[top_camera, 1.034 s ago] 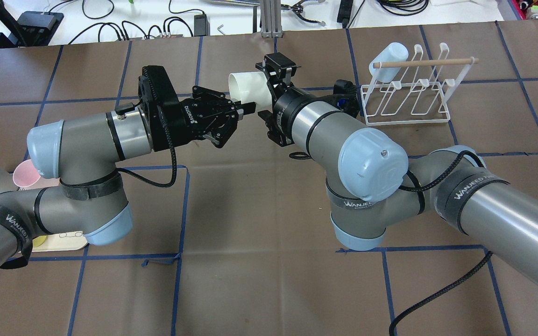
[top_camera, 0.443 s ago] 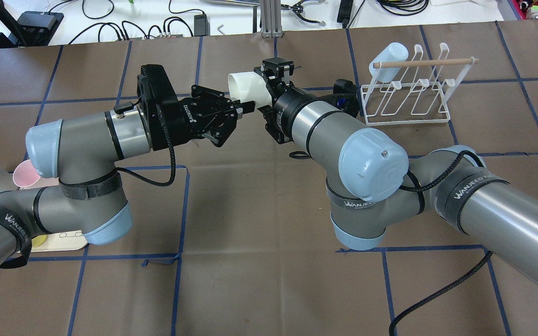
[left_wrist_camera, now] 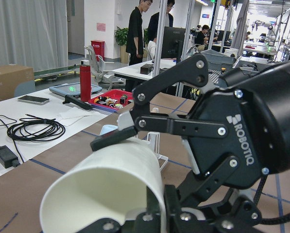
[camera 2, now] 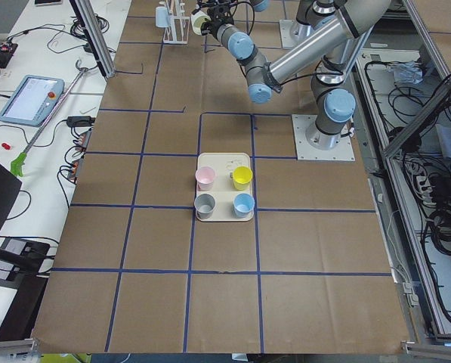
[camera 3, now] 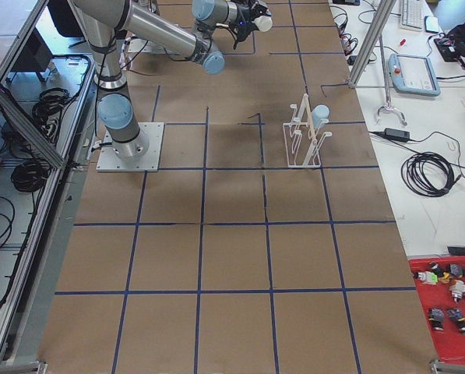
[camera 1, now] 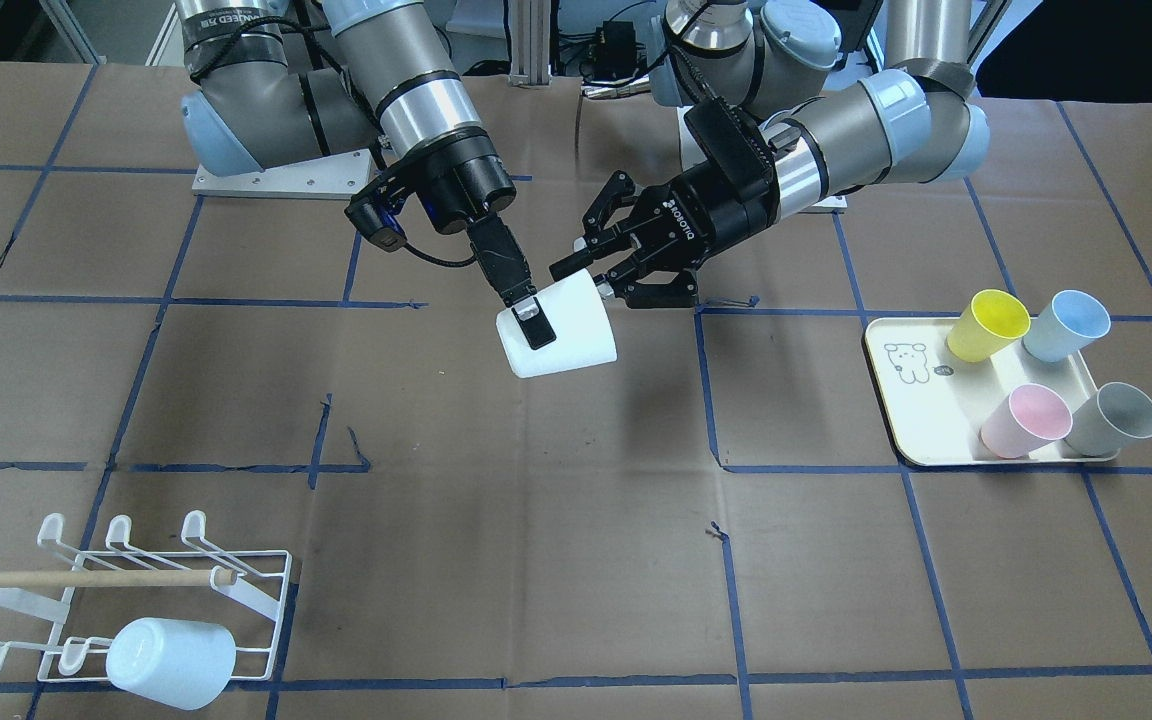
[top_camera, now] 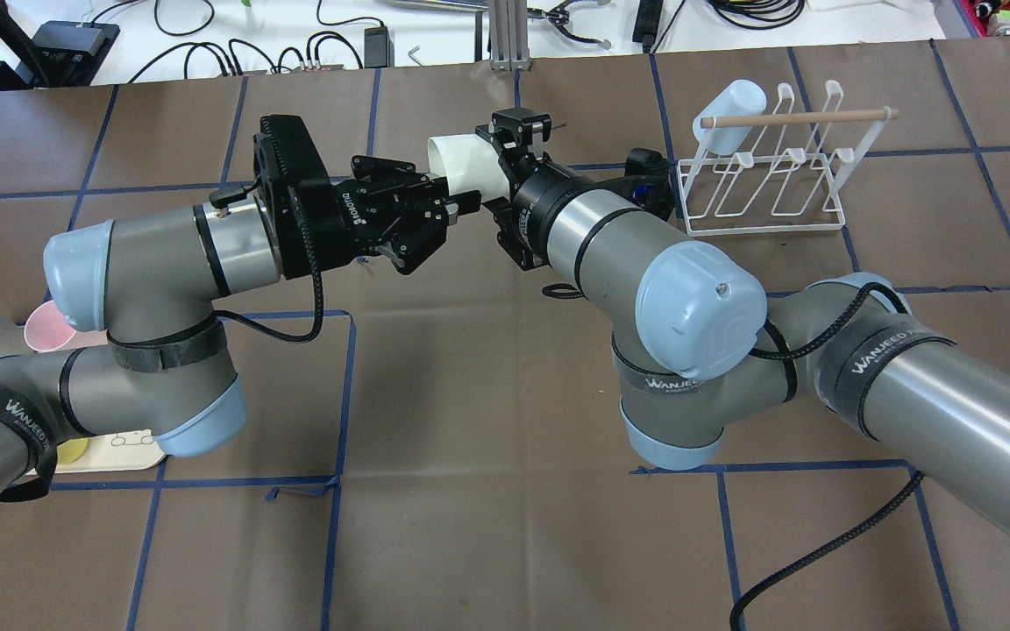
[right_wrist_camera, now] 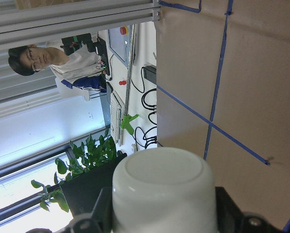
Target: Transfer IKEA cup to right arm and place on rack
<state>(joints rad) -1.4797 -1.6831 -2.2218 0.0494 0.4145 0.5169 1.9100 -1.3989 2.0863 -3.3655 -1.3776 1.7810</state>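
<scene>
A white cup [camera 1: 566, 340] hangs on its side in mid-air over the table's middle, between both grippers. My right gripper [camera 1: 541, 335] is shut on the cup's body near its base, one finger [camera 1: 536, 325] flat on the wall. My left gripper [camera 1: 596, 280] grips the rim, one finger outside and one inside. From overhead, the cup [top_camera: 461, 162] sits between the left gripper [top_camera: 461, 203] and the right gripper [top_camera: 505, 153]. The right wrist view shows the cup's base [right_wrist_camera: 162, 194]. The white wire rack [camera 1: 256, 590] stands close by, to the right of the right gripper.
A pale blue cup [camera 1: 171, 663] hangs on the rack's corner prong, under the wooden dowel [camera 1: 86, 578]. A cream tray [camera 1: 896, 400] on my left holds yellow [camera 1: 986, 325], blue [camera 1: 1066, 325], pink [camera 1: 1026, 420] and grey [camera 1: 1116, 420] cups. Cables lie beyond the table's far edge [top_camera: 207, 44].
My right gripper's fingers have closed in on the white cup. My left wrist has shifted slightly up. The cup has barely moved.
</scene>
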